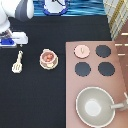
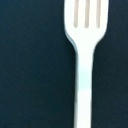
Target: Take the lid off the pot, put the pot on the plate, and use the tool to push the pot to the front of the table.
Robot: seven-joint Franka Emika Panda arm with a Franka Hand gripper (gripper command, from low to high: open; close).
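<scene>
We find the small cream-beige spatula with the slotted head (image 1: 18, 61) lying flat on the large black tabletop (image 1: 35, 100) near the exterior view's left edge, untouched; its long axis runs roughly top to bottom in that view, tilted a little, with the slotted head toward the bottom and the handle toward the top. The claw (image 1: 11, 40) hangs just above it toward the exterior view's top, nearer to the spatula than to anything else, and the wrist view looks straight down on the spatula (image 2: 84, 65), its slots and handle filling the frame. We cannot tell how the claw is set, and nothing shows in its hold. Just beside the spatula, toward the exterior view's right, the small pink-tan pot with reddish pieces (image 1: 48, 58) already sits uncovered on the cream-beige rimmed plate (image 1: 48, 66). The small pink lid with its knob (image 1: 82, 50) lies on the reddish-brown stove counter (image 1: 72, 80), well apart.
</scene>
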